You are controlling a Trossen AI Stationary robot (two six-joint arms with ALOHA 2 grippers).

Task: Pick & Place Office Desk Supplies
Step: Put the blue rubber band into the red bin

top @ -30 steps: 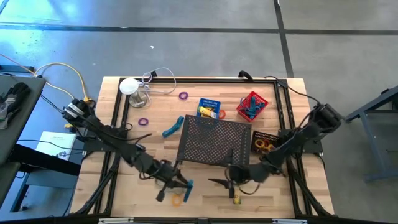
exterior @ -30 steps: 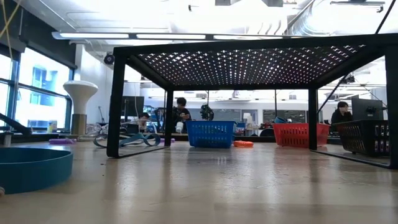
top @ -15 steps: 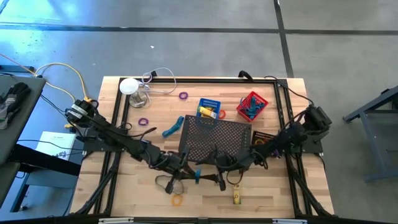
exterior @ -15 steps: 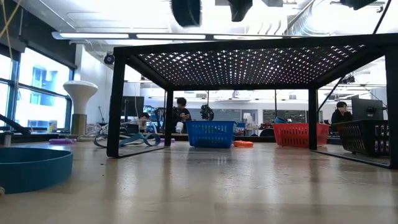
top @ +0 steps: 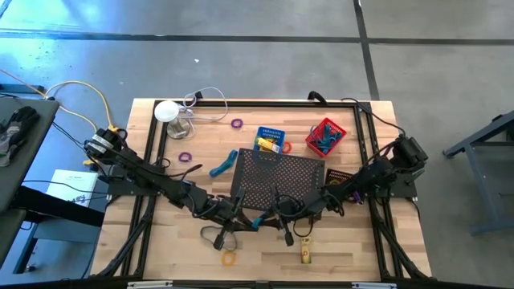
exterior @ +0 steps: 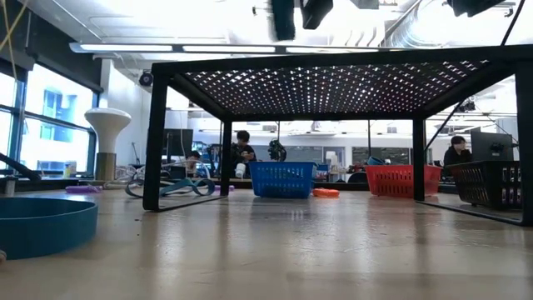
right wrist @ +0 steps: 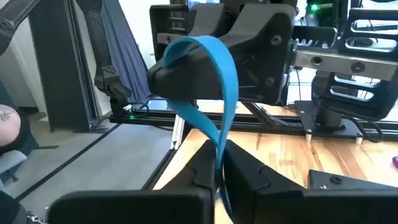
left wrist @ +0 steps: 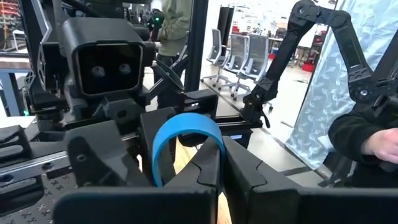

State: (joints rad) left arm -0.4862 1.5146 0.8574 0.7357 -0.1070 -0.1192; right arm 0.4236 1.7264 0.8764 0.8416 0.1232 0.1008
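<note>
— Bench (top: 161,257) from above: pale wood planks on a grey concrete floor. What sits on it?

— A black mesh tray (top: 277,181) mid-bench, a blue basket (top: 271,138) and a red basket (top: 325,136) behind it. Both arms meet just in front of the tray, the left gripper (top: 243,221) and right gripper (top: 275,220) almost touching, a blue rubber band (top: 257,222) between them. Bare wood lies along the near edge, apart from an orange ring (top: 230,258) and a yellow packet (top: 305,254).

— And level with the surface?

— The tray's legs leave open room beneath; an office with seated people shows behind.

— The wrist views?

— Only they show the grip: the left jaws pinch the blue band's loop, and the right jaws are pressed onto its other end.
</note>
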